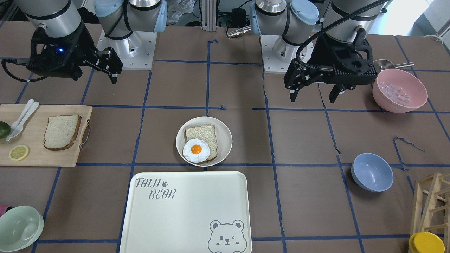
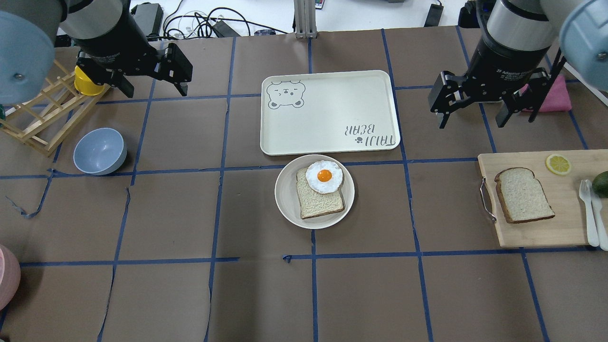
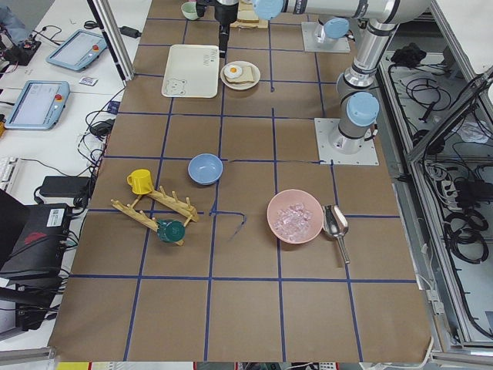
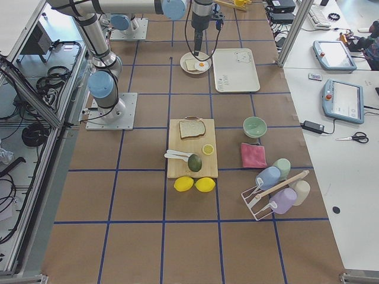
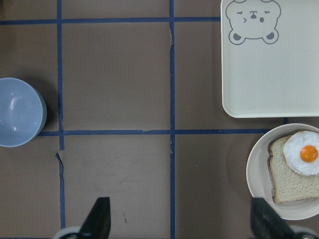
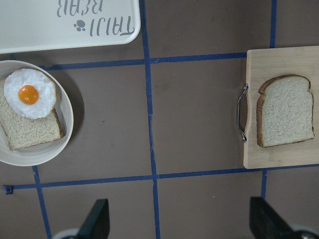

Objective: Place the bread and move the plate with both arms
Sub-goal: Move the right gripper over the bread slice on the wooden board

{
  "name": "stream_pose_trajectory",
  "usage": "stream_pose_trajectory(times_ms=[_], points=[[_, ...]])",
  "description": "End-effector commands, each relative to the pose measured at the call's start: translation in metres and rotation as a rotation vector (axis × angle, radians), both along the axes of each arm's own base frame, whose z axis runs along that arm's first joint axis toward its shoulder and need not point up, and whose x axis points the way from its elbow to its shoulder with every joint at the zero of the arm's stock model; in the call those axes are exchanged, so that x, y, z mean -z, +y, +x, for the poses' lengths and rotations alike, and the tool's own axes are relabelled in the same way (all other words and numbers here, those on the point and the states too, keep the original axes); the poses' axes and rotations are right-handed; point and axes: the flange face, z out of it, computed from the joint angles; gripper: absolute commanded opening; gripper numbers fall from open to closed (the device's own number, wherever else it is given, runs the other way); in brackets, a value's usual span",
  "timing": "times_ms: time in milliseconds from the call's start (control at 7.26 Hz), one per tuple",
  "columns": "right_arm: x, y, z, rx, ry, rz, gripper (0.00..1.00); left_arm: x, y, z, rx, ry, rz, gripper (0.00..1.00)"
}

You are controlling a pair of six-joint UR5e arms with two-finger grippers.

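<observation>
The bread point(image 2: 524, 194) is lying flat on the wooden board point(image 2: 532, 232), well apart from the plate point(image 2: 286, 195). Looking soft and light, it is likely needing a gentle pinch across the crust. The left tool point(image 2: 154, 91) and the right tool point(image 2: 471, 122) are hanging spread apart, empty.

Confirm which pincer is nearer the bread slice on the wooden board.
Right. The right pincer hangs open just off the wooden board's corner, close to the bread. The left pincer hangs open far off toward the blue bowl, beyond the plate.
</observation>
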Motion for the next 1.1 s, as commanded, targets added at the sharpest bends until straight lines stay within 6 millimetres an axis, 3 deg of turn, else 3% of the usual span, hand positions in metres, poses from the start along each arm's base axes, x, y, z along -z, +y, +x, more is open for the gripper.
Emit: stream_pose_trajectory(times_ms=[0, 413, 689, 964], points=[[0.002, -0.007, -0.033, 0.084, 0.002, 0.002, 1.0, 0.0, 0.0, 0.001, -0.001, -0.002, 0.0, 1.0], [0.017, -0.02, -0.088, 0.205, -0.001, 0.034, 1.0, 0.0, 0.0, 0.001, -0.001, -0.002, 0.0, 1.0], [0.058, -0.037, -0.132, 0.286, -0.006, 0.053, 1.0, 0.0, 0.0, 0.001, 0.002, -0.002, 0.0, 1.0], [0.113, -0.058, -0.173, 0.343, -0.006, 0.034, 0.92, 0.001, 0.0, 0.001, 0.005, -0.002, 0.002, 1.0]])
